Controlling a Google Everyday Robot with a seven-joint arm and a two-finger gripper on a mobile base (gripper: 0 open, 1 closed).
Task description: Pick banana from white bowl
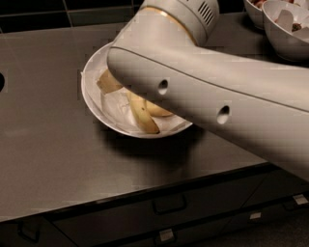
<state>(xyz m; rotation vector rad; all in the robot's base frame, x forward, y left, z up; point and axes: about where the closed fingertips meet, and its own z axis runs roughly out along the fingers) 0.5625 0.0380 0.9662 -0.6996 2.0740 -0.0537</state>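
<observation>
I've got the bowl (91, 103) left of centre on the counter (48, 159), bananas (143, 115) lying in it on paper (113, 103). My arm (203, 96) crosses over it from the right, hiding the gripper underneath. Two smaller bowls (289, 29) sit back right; drawers (169, 205) run below the front edge.

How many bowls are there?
3: white bowl under the arm; one smaller bowl top right, another behind it. Arm hides the gripper over the white bowl; maybe others.
</observation>
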